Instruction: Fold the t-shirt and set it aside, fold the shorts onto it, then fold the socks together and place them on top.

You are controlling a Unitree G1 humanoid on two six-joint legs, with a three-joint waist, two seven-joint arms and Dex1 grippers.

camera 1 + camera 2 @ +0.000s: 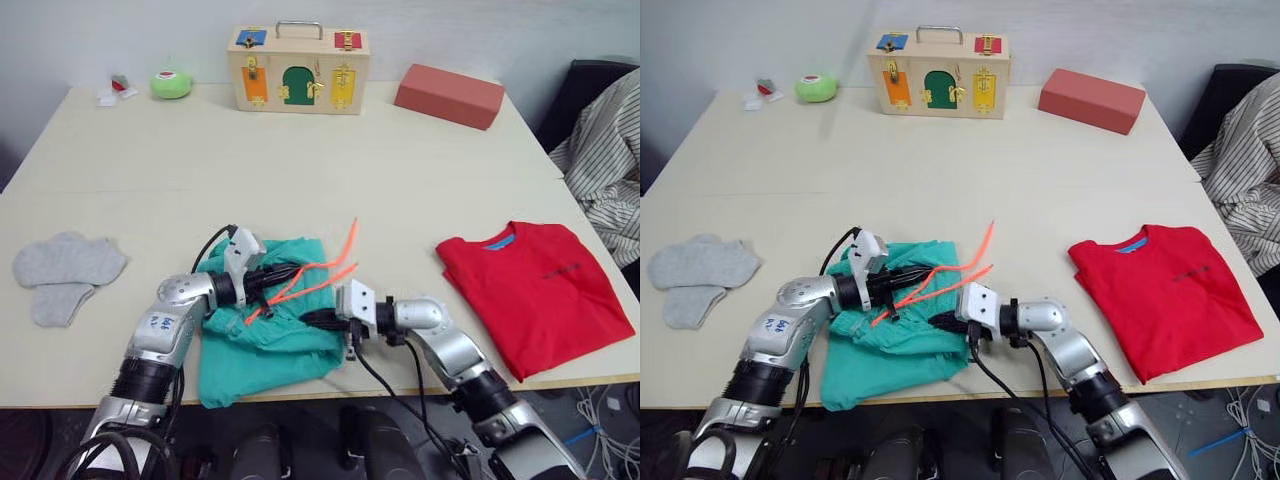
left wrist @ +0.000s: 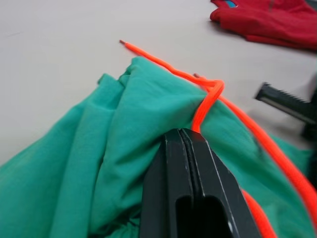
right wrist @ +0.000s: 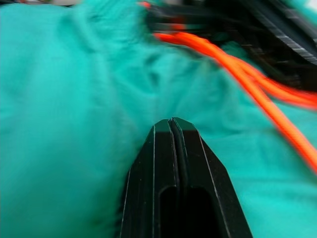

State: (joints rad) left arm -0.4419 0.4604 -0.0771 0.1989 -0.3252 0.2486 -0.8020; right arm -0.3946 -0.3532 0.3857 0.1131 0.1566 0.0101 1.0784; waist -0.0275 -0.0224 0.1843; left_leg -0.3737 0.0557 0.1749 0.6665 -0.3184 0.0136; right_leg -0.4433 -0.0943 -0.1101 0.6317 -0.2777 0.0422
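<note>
Both arms reach in from the near edge of the table and meet over the shorts, forearms angled toward each other. The left gripper lies across the upper part of the teal cloth, its two black fingers pressed flat together at the tips; whether any fabric is caught between them cannot be told, though the orange drawstring bends just past the tips. The right gripper comes in from the other side at the shorts' right edge, fingers likewise clenched tight with teal cloth bunched directly ahead of them — the tips touch or nearly touch the fabric.

The shorts sit at the near middle of the table, crumpled and partly doubled over, with the lower portion running to the table's front edge. The drawstring trails out in two loose strands toward the upper right, onto bare tabletop.

The t-shirt lies folded into a rough rectangle well to the right, blue neck label showing at its top. The socks lie flat and overlapping — far to the left, well apart from the shorts.
</note>
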